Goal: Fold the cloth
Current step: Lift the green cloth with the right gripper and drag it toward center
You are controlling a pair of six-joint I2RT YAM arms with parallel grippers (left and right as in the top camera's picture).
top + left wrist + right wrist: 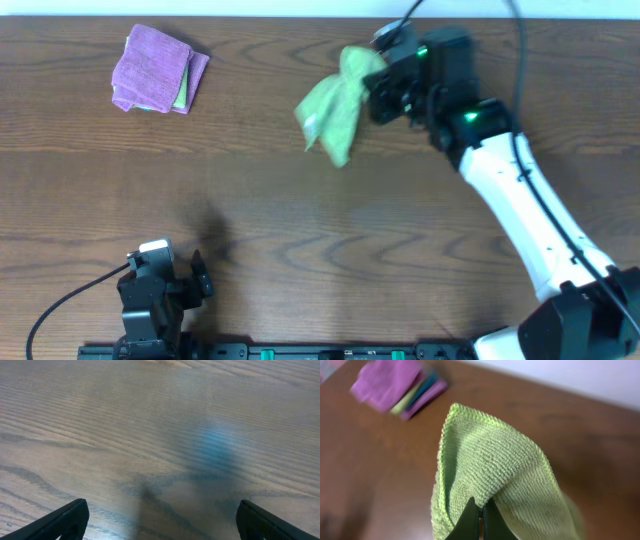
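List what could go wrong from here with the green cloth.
1. The right claw pinches only a small bit of the cloth; it could slip free.
2. The cloth hangs bunched, so it may land crumpled rather than flat.
3. The left claw sits open, far from the cloth, so nothing can steady it.

Readable text: none in any view.
cloth point(495, 475): plain lime-green weave, no lettering to be read.
purple folded cloth point(150, 68): no label legible.
right arm point(510, 190): white casing, no brand or number legible.
table point(150, 420): wood grain only, no writing or sign.
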